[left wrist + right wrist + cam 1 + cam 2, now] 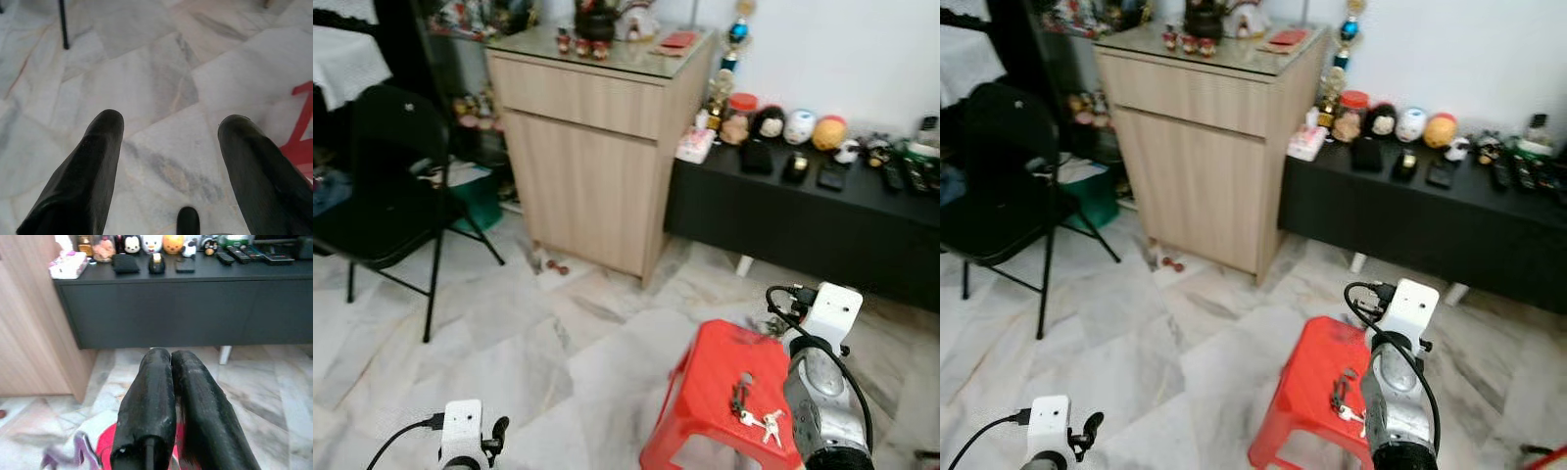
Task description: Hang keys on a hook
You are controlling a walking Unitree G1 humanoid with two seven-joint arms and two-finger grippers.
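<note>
A bunch of keys (756, 413) lies on the top of a red plastic stool (710, 377) at the lower right. My right arm (822, 392) reaches over the stool's right side, just beside the keys. In the right wrist view my right gripper (170, 355) is shut, its two black fingers closed on something thin that dangles below them, and it points toward the black console. My left gripper (171, 122) hangs low over the marble floor, open and empty, with the stool's red edge (301, 142) close by.
A tall wooden cabinet (597, 147) stands ahead. A low black console (803, 220) with figurines and remotes runs along the wall to its right. A black folding chair (382, 196) is at the left. Bare marble floor (558, 343) lies between them.
</note>
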